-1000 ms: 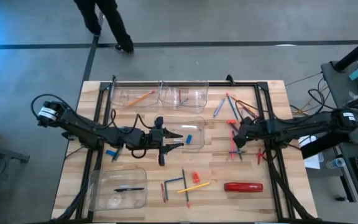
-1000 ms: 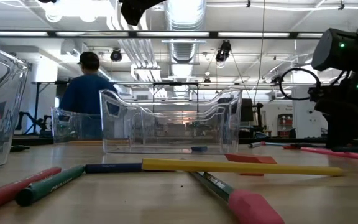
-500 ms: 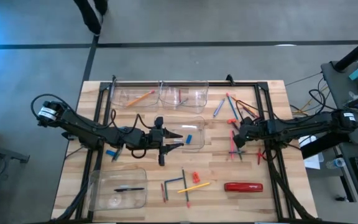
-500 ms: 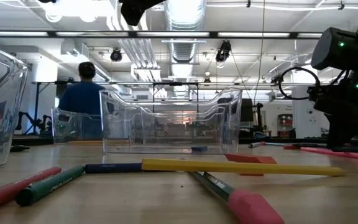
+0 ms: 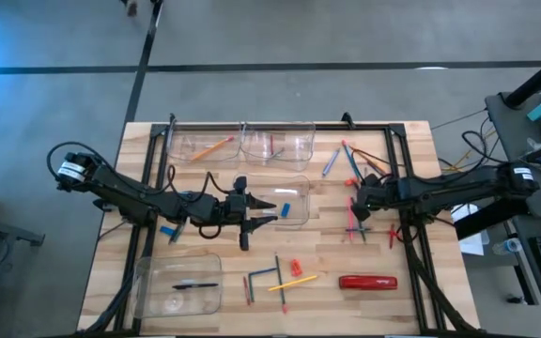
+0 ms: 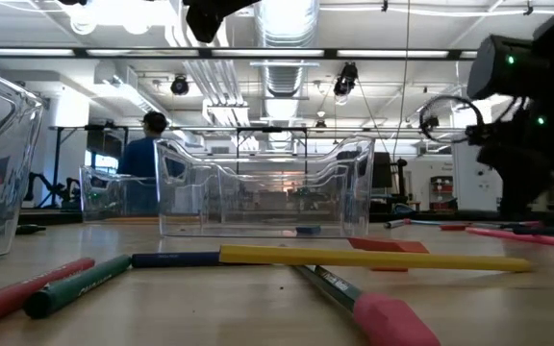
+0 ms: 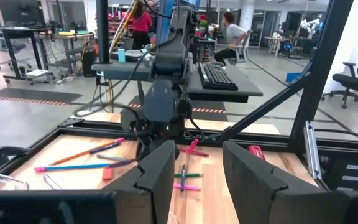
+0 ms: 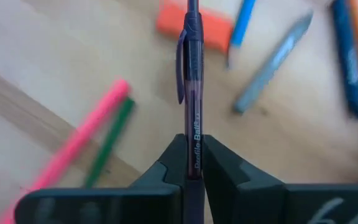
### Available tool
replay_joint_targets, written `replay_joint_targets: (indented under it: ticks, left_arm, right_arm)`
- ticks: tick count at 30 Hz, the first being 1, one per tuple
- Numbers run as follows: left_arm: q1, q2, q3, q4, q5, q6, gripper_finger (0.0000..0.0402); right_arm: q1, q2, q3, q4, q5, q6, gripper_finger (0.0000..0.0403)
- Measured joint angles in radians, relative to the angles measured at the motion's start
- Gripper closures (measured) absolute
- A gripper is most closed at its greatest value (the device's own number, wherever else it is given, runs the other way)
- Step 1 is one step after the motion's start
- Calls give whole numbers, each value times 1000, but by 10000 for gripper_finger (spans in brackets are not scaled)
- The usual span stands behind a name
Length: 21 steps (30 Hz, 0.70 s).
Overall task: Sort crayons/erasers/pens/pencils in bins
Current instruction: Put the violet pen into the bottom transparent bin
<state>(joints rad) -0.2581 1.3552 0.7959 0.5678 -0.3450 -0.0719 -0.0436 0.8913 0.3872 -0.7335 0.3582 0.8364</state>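
Right gripper [image 8: 190,163], over the right half of the table [image 5: 205,272], with its fingers clamped on a dark purple pen [image 8: 191,93] that runs lengthwise between them; the scattered sticks and an orange eraser [image 8: 194,23] lie on the wood below. The grip falls near one end of the pen, so the long free end may swing or slip during transport; how deep the pen sits in the jaws cannot be judged. The left gripper [image 5: 269,212], jaws partly apart and empty, hovers beside the middle bin [image 5: 299,218], where a crossing carry could meet it. The bin holding a pen [image 5: 148,293] lies well apart, at the front left.
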Motion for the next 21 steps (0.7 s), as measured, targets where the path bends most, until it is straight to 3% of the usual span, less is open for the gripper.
replay_joint_targets:
  ticks: [11,15,21]
  left_arm:
    - [-1,15,0,5,3,-3,282]
    - [-1,60,5,10,4,-4,282]
    - [0,152,25,148,5,-1,281]
  right_arm:
    - [112,-54,151,3,119,-58,376]
    - [199,-61,158,171,143,-157,376]
    - [335,-55,111,575,142,-343,376]
